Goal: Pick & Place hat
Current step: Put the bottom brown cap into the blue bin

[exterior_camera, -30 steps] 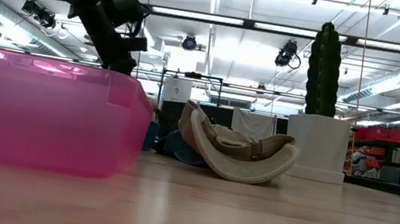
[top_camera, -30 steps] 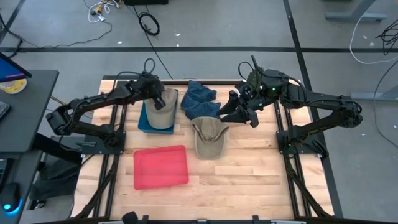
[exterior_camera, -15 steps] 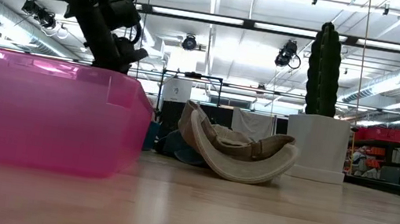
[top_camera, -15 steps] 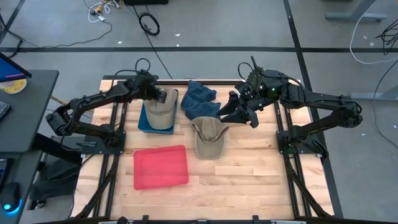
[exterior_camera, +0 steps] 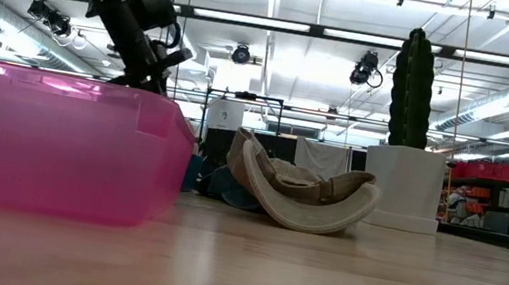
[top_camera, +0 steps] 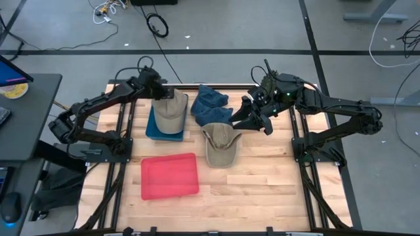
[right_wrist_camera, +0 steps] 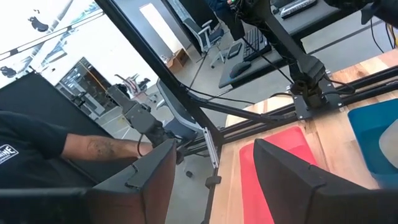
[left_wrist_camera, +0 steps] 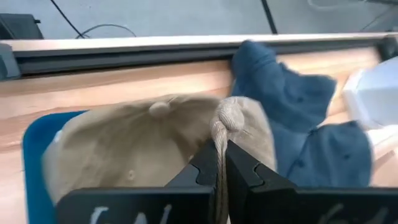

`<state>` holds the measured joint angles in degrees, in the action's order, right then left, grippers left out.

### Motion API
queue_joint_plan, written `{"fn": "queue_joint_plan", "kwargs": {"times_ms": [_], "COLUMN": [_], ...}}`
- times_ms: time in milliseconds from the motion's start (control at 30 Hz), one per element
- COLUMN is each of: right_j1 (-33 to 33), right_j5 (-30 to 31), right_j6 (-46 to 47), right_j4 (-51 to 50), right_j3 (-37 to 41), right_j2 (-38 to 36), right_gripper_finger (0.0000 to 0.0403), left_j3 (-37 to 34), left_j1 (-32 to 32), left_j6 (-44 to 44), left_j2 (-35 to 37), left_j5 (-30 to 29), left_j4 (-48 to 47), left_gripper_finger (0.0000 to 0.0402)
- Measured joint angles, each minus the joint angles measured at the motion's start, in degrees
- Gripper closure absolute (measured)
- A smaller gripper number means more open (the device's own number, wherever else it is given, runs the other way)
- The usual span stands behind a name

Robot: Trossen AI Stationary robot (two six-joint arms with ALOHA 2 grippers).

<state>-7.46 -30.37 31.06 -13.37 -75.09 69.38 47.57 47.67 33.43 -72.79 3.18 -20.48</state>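
The left gripper [top_camera: 159, 94], having shifted toward the table's far edge, is pinching the soft fabric of the tan cap [top_camera: 168, 111] lying on the blue tray [top_camera: 150, 128]. The right gripper [top_camera: 248, 117], fingers spread and empty, is hovering beside a crumpled blue hat [top_camera: 209, 102], near an upturned tan cap [top_camera: 220, 145] and a pink bin [top_camera: 170, 176].

**Back of the table crowded, front boards open**

Along the far side the blue tray [top_camera: 152, 129] with a tan hat [top_camera: 169, 113], the blue hat [top_camera: 211, 105] and the second tan hat [top_camera: 221, 143] sit close together, with little or no gap between them. The right gripper [top_camera: 249, 117] hangs just beside the blue hat, blocking that flank. The red bin [top_camera: 170, 176] fills the front left. Bare wood spreads front right, an easy lane in.
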Motion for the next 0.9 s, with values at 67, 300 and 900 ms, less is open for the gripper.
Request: {"fn": "queue_joint_plan", "kwargs": {"times_ms": [67,300,900], "right_j1": [0.0,0.0,0.2], "right_j5": [0.0,0.0,0.0], "right_j6": [-0.1,-0.1,-0.5], "right_j4": [0.0,0.0,-0.9], "right_j3": [0.0,0.0,0.0], "right_j2": [0.0,0.1,1.9], "right_gripper_finger": [0.0183,0.0183,0.0183], "left_j3": [-0.9,-2.1,-2.1], "left_j1": [0.1,0.3,0.2], "left_j6": [-1.0,5.4,7.6], "left_j2": [0.0,-1.0,-5.1], "left_j5": [0.0,0.4,-1.5], "left_j4": [-0.4,-1.0,-0.8], "left_gripper_finger": [0.0392,0.0392,0.0365]}}
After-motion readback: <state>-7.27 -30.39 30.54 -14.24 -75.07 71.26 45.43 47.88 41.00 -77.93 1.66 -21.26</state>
